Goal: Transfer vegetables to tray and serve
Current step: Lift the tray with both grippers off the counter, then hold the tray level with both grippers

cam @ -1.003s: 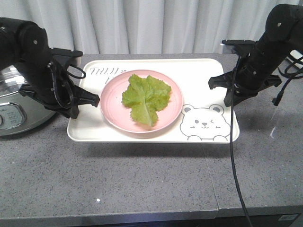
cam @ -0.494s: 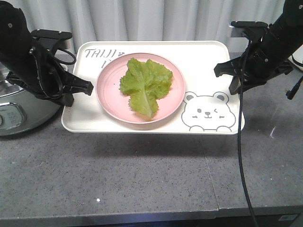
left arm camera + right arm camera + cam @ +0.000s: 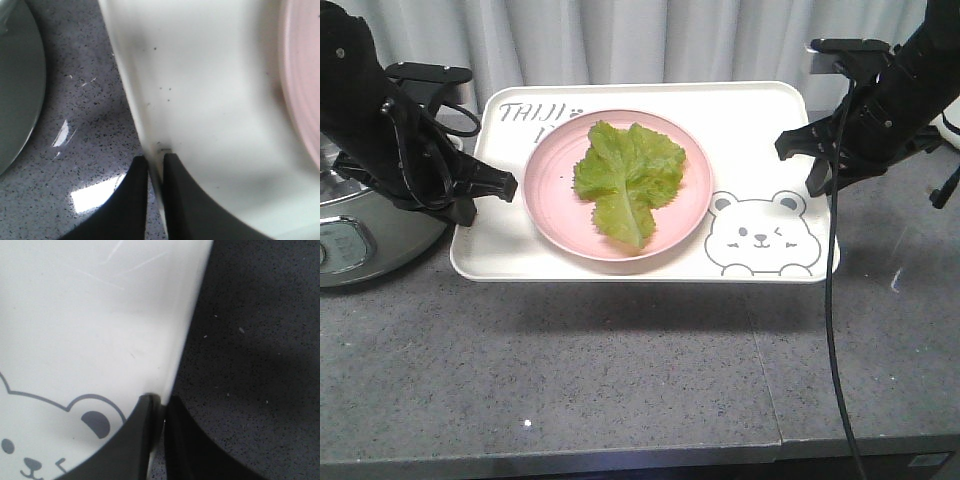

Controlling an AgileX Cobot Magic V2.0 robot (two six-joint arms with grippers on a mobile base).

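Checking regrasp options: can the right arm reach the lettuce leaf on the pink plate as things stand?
Probably not. Nothing covers the lettuce leaf, but the right gripper is shut on the tray, sharing the raised tray with the left gripper; releasing would likely tip it.

We count one large cream-white rectangular tray [image 3: 740,130] bearing one grey winking bear drawing [image 3: 760,238], one round pink plate [image 3: 552,170] and one bright green crinkly lettuce leaf [image 3: 625,180]. We count two black grippers, the left gripper [image 3: 156,159] and the right gripper [image 3: 160,401], one at each short edge of the tray. One silver metal cooker [image 3: 360,240] stands at the left edge of the one grey speckled stone countertop [image 3: 620,370], and one black cable [image 3: 828,330] hangs at the right
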